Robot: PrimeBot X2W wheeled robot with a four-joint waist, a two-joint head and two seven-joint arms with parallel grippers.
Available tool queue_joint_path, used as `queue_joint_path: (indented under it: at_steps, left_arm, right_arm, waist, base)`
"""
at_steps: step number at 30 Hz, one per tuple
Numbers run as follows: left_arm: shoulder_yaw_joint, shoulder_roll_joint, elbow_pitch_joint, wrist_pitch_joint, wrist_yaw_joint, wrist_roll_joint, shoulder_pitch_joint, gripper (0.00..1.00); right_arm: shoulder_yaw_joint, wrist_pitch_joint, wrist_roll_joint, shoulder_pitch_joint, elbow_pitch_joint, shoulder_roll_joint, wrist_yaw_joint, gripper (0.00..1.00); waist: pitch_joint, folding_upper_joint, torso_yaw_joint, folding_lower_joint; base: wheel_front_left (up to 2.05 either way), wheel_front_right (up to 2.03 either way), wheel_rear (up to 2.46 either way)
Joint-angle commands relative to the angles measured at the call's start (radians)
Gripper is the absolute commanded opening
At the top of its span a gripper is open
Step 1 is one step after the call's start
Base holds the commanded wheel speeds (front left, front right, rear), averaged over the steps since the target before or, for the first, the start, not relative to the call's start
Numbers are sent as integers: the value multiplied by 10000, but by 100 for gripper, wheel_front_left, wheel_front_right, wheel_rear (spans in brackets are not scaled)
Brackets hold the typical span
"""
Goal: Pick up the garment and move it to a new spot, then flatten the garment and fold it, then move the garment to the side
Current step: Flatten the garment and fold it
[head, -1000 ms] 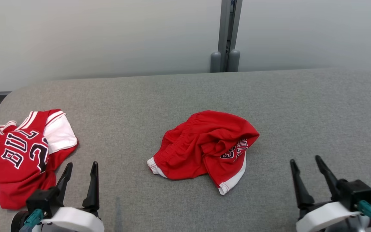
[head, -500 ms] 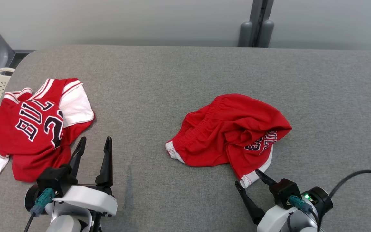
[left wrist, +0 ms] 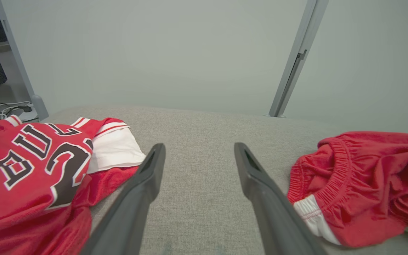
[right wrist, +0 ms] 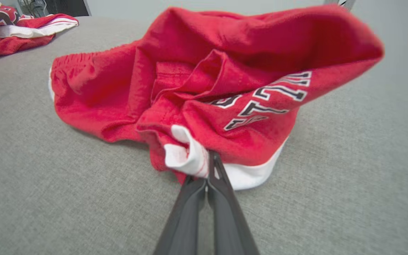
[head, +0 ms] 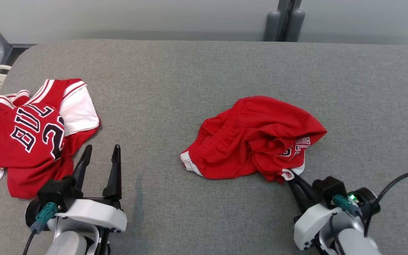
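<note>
The red basketball shorts lay crumpled a little right of centre in the head view, on the grey padded table. At their lower right edge the right gripper was clenched on the white hem trim. The right wrist view showed its fingertips pinching that bunched fold, with the lettered leg panel heaped just above. The left gripper sat at the lower left of the head view, fingers spread and holding nothing, between the shorts and a red jersey at the left edge.

The shorts looked light, soft and limp, so they would likely hang from whatever point was pinched rather than keep any shape. The fabric appeared slightly slick, and a thin fold might slip, so the stitched hem seemed a sound hold. The elastic waistband, at the left of the heap, seemed the firmer place for a second grasp when spreading them flat.
</note>
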Motion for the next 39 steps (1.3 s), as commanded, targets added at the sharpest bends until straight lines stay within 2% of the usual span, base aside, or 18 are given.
queue_joint_path:
  at_steps: [1,12,18,21,22,23,24,32,39]
  left_arm:
    - [77,7,18,-53,-51,18,-133,100]
    - [199,-11,-58,-56,-86,184,-278,100]
    - [182,-30,-104,-57,-160,229,-424,100]
    - [189,-63,-127,-57,-188,273,-521,100]
    - [190,-75,-124,-58,-190,285,-525,100]
    - [198,-80,-113,-58,-203,281,-536,100]
    - [207,-92,-105,-58,-224,295,-555,100]
    - [280,-212,-60,-58,-283,368,-473,100]
    - [463,-125,-16,-57,-280,395,-207,100]
  right_arm:
    - [-306,-188,34,-169,-154,-94,2,0]
    - [-3035,-384,-462,-633,-1274,-545,2,0]
    - [-3945,-492,-519,-1062,-963,-749,2,0]
    - [-4268,-590,-441,-1385,-332,-804,2,0]
    - [-4333,-672,-369,-1494,-88,-772,2,40]
    - [-4393,-715,-369,-1590,133,-778,2,94]
    - [-4443,-791,-349,-1668,332,-737,2,100]
    - [-4445,-1220,-145,-1567,914,-353,2,100]
    - [-4094,-1309,255,-651,-275,15,2,100]
  waist:
    - [-1,0,-140,0]
    - [130,0,-458,0]
    - [361,0,-401,0]
    - [512,0,-336,0]
    - [542,0,-319,0]
    - [565,0,-302,0]
    - [589,0,-288,0]
    - [491,0,-339,0]
    - [85,0,-496,0]
  base:
    - [0,0,0]
    - [0,0,0]
    - [0,0,0]
    - [0,0,0]
    - [0,0,0]
    - [0,0,0]
    - [0,0,0]
    - [0,0,0]
    - [0,0,0]
